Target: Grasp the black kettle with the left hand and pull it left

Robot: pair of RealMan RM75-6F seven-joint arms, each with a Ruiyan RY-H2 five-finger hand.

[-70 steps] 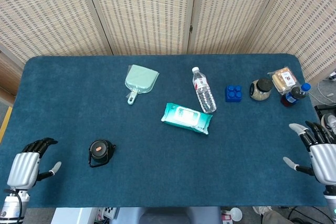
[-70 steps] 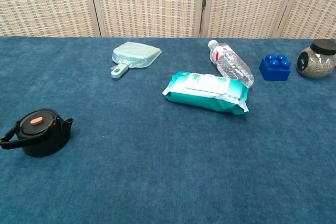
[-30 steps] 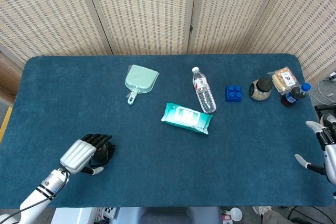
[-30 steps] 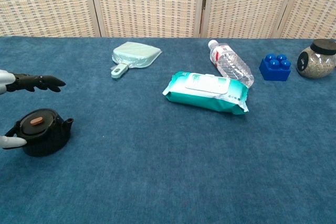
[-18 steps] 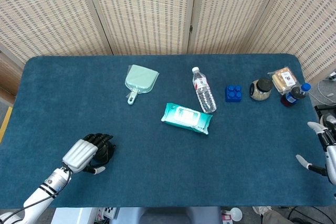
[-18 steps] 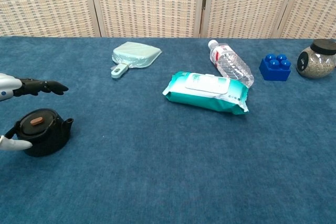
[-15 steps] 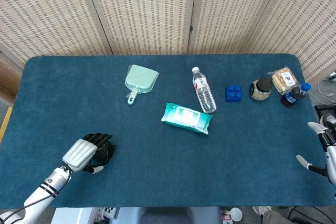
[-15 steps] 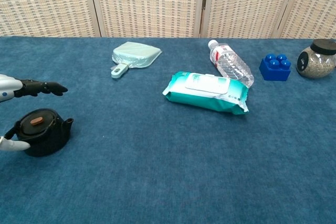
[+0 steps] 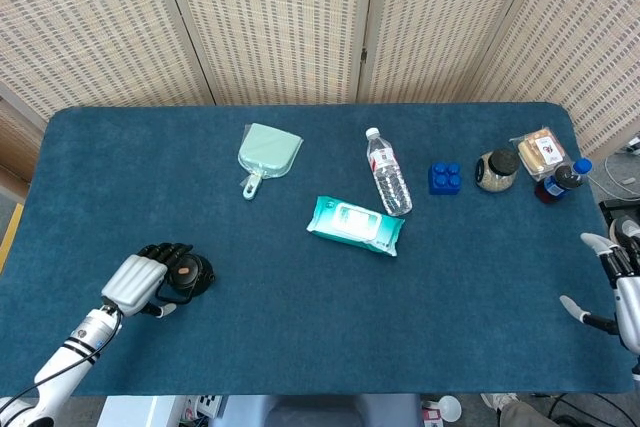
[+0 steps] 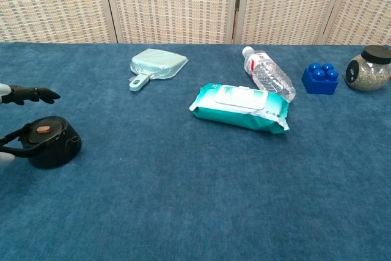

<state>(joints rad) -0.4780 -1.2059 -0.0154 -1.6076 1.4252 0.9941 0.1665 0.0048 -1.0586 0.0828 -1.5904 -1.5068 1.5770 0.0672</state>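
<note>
The black kettle [image 9: 189, 273] [image 10: 50, 142] sits on the blue table [image 9: 300, 327] near its front left. My left hand [image 9: 135, 283] is at the kettle's left side, around its handle. Its dark fingers [image 10: 29, 95] reach along the far side and its thumb [image 10: 5, 158] lies on the near side. The handle runs off the chest view's left edge, so the grip itself is partly hidden. My right hand [image 9: 614, 290] hovers at the table's right edge, fingers spread, holding nothing.
A pale green dustpan [image 9: 268, 155], a lying water bottle [image 9: 388, 175] and a teal wipes pack [image 9: 355, 225] occupy the middle. A blue brick [image 9: 445, 178], a jar [image 9: 495, 170], a snack pack [image 9: 543, 153] and a dark bottle [image 9: 562, 181] stand far right.
My left hand came in from the table's left edge onto the kettle. The kettle has since shifted a little left and away with it and turned. The right hand barely moved.
</note>
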